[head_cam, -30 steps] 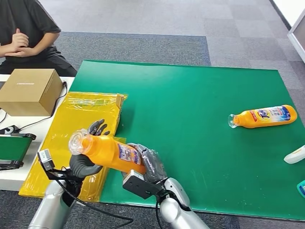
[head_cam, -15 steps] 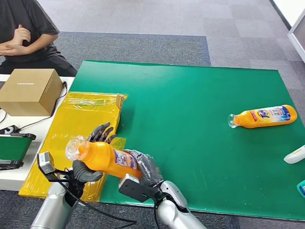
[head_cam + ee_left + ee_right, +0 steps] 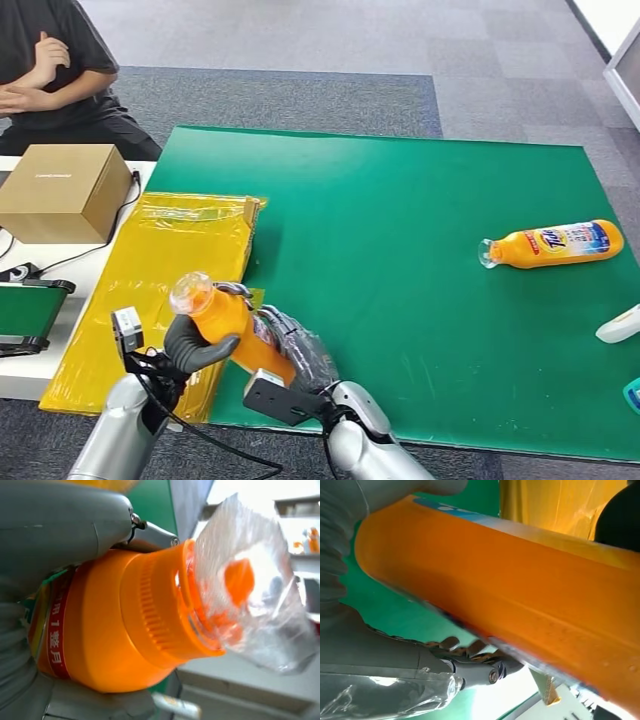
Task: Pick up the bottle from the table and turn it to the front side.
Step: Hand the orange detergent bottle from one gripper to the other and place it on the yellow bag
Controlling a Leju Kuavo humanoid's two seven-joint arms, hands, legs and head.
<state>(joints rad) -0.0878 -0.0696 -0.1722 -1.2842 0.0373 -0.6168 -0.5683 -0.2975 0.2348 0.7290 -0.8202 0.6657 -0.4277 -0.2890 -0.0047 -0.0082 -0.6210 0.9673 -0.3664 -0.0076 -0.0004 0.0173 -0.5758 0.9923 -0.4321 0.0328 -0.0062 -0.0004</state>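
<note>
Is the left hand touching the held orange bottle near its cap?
Touching. In the head view the left hand wraps its fingers around the orange bottle just below the clear cap; the left wrist view shows the same grip.

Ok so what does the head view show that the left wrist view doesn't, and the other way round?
The head view alone shows a second orange bottle lying on the green table, the cardboard box, a seated person and the right hand under the held bottle. The left wrist view alone shows the ribbed collar below the clear cap. Both show the left hand gripping that bottle near its neck.
</note>
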